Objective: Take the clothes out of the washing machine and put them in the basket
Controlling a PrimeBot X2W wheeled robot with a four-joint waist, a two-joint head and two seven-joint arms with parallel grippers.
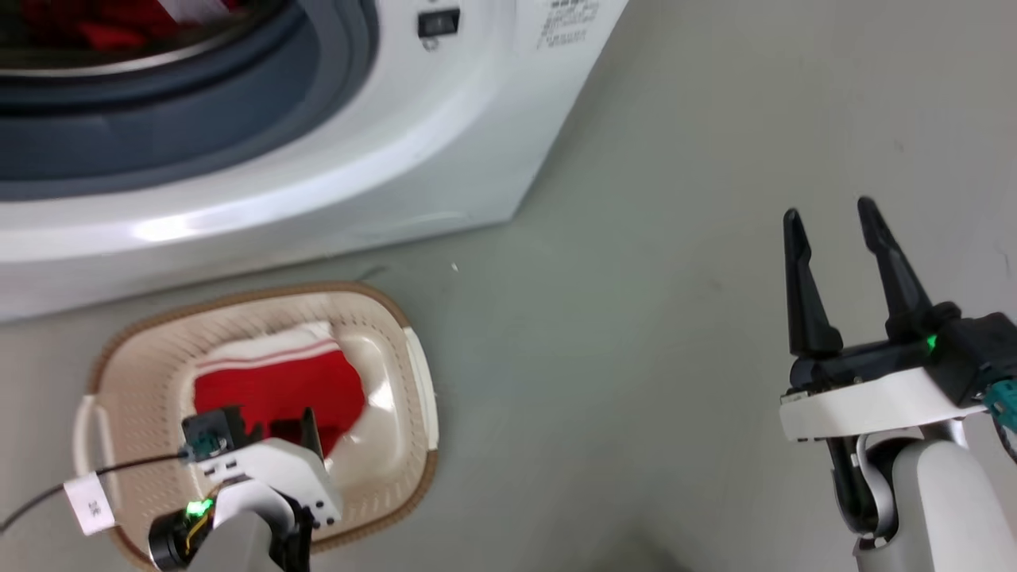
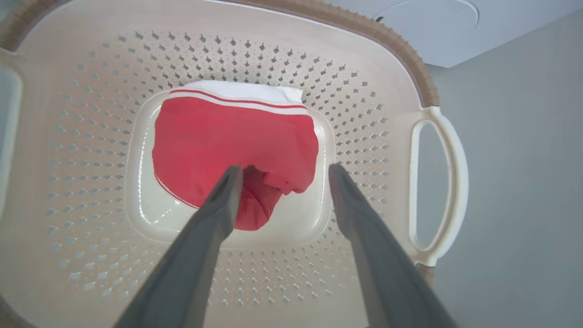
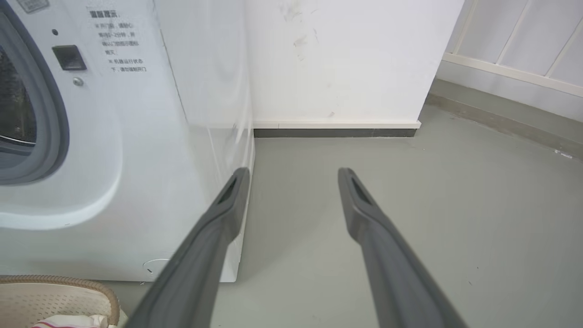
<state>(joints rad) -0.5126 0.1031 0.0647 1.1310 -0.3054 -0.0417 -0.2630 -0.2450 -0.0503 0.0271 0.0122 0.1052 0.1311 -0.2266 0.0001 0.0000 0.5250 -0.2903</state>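
While the left gripper (image 2: 287, 168) hangs in the basket (image 2: 387, 36), fingers apart, a red garment (image 2: 227, 136) lies beneath.
Right gripper (image 1: 829, 209) spread, empty; washing machine (image 1: 445, 151) label (image 1: 568, 20) unreadable.

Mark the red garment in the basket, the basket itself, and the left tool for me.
red garment (image 2: 227, 136), left wrist view, middle of the red cloth.
basket (image 2: 82, 136), left wrist view, perforated side wall.
left tool (image 2: 286, 169), left wrist view, midway between its spread fingertips.
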